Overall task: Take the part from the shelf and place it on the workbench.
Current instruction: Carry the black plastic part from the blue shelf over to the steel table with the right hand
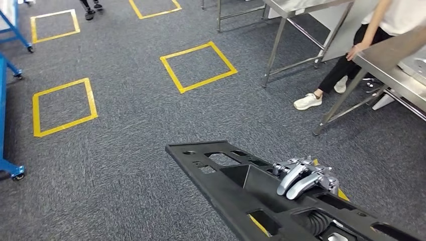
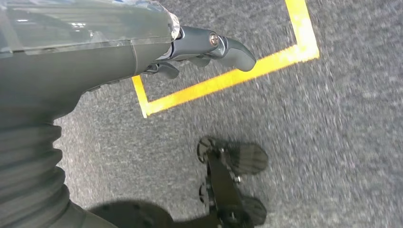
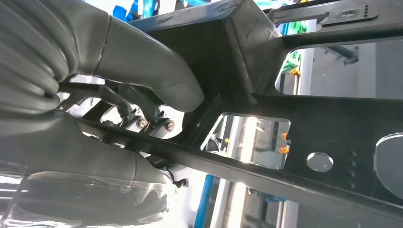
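Right hand [image 1: 305, 176] clamps long black slotted plastic part [image 1: 236, 186], steel workbench [image 1: 397, 60] beyond it. Left hand [image 2: 209, 47] empty, fingers open. One-handed hold: part could tip or slip.

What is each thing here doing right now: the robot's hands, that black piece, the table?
Right hand: grips the black part, fingers curled over its edge.
Black part: carried above the carpet, off any table.
Left hand: holds nothing, fingers open, above the carpet.
Steel workbench: a person beside it rests a hand on their knee.
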